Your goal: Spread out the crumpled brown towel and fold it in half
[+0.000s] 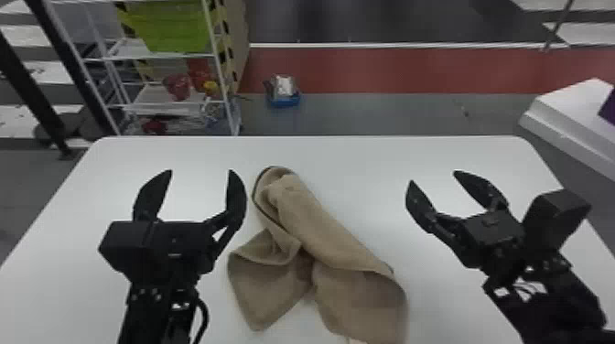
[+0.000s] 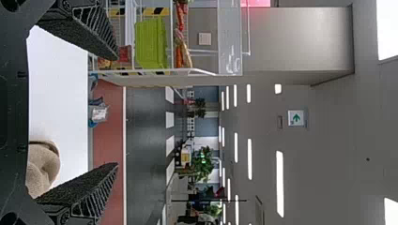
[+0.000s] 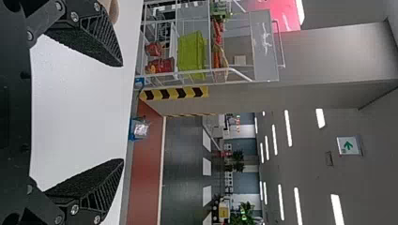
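Observation:
The brown towel point(image 1: 320, 228) lies crumpled on the white table, a rolled ridge running from its far left end to its near right part. To its left, my left gripper point(image 1: 200, 173) stands open over the table, holding nothing. My right gripper point(image 1: 432, 176), also open and holding nothing, is to the right of the towel. In the left wrist view, my left gripper point(image 2: 115, 112) has its fingers wide apart, with part of the towel point(image 2: 42, 166) beside one. In the right wrist view, my right gripper point(image 3: 123, 112) is spread, and a bit of towel point(image 3: 114, 10) shows behind one finger.
The white table point(image 1: 366, 155) has bare surface around the towel. Beyond its far edge stand a wire shelf point(image 1: 169, 103) with a green bin point(image 1: 171, 27) and a small blue container point(image 1: 283, 98) on the floor. A white surface point(image 1: 572, 114) stands off to the right.

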Controlling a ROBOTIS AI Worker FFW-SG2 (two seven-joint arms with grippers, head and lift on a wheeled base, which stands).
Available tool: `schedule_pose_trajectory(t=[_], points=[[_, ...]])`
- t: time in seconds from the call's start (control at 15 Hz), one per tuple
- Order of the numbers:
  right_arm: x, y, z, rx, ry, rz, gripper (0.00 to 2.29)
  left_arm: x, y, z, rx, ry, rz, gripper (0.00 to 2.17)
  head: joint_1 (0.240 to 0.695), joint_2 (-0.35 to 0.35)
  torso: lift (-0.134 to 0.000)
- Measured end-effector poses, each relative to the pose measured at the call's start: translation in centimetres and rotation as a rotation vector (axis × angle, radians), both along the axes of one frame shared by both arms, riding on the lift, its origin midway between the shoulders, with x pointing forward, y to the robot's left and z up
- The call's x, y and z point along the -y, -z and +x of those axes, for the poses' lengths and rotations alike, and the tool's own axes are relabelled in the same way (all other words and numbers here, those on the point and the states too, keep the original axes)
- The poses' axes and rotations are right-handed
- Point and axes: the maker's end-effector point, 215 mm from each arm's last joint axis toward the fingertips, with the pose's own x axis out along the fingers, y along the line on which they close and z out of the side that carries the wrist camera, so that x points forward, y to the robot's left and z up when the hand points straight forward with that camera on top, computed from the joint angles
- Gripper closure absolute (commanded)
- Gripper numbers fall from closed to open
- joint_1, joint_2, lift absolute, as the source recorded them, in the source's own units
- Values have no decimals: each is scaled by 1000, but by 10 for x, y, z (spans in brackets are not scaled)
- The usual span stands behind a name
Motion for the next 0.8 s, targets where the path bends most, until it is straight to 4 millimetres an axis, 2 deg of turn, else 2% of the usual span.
schedule_pose_trajectory(t=[0.8], points=[[0,-3,-1,9,1,9,174,2,1,2,-2,6,2,90,695,31,-124]])
